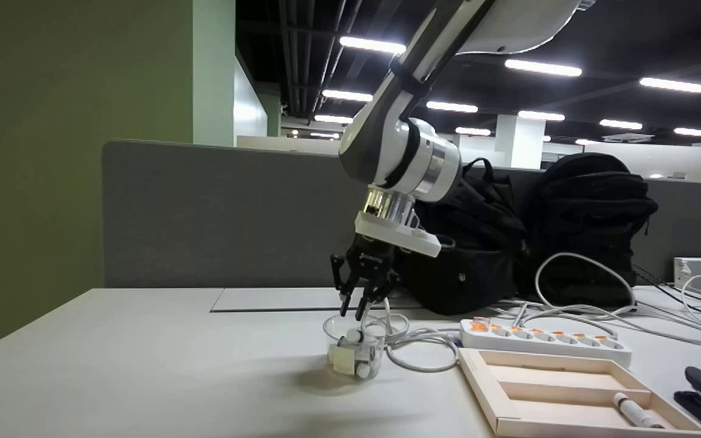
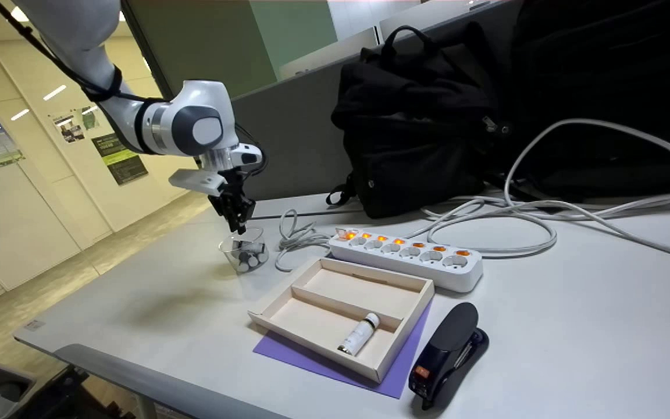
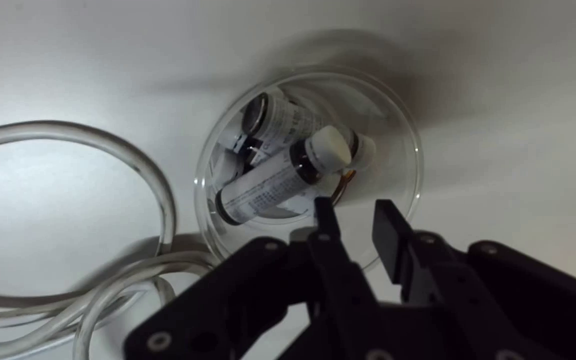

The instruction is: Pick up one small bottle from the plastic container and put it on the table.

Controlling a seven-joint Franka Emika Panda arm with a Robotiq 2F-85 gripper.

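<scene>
- Fingers point(image 3: 386, 240) of the Robotiq gripper point(image 3: 354, 215) stand parted, a bare gap between them, over the clear plastic tub point(image 3: 417, 160).
- In the tub, the topmost small bottle point(image 3: 265, 187), white cap on, lies slantwise across other bottles point(image 3: 290, 120).
- The tub stands on the pale table point(image 1: 174, 365), near a looped whitish cable point(image 3: 167, 220).
- A wooden tray point(image 2: 361, 284) with 2 compartments holds 1 white-labelled bottle point(image 2: 360, 334), in the compartment farther from the white power strip point(image 2: 405, 265).
- 2 black backpacks point(image 1: 588, 225) stand before the grey partition point(image 1: 223, 219).

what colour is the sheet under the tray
Purple; the sheet shows best in an exterior view.
</scene>
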